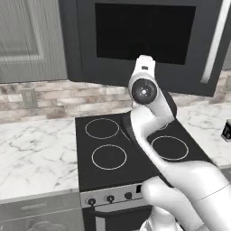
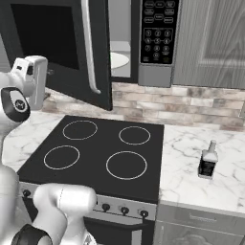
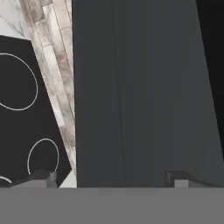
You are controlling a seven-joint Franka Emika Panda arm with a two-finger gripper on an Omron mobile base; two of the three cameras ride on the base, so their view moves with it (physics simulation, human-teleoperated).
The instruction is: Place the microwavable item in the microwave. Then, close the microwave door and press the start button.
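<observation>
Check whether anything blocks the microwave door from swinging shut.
Nothing visible does. The microwave door hangs partly open over the stove; the gap toward the keypad panel holds nothing, and the turntable plate sits inside.

Keypad panel (image 2: pixel 159 31) digits are readable, but the small labels on the top buttons are too blurred to read.

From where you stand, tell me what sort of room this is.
A simulated home kitchen: a black four-ring cooktop set in a marble counter, an over-range microwave with its door open, and a brick backsplash.
</observation>
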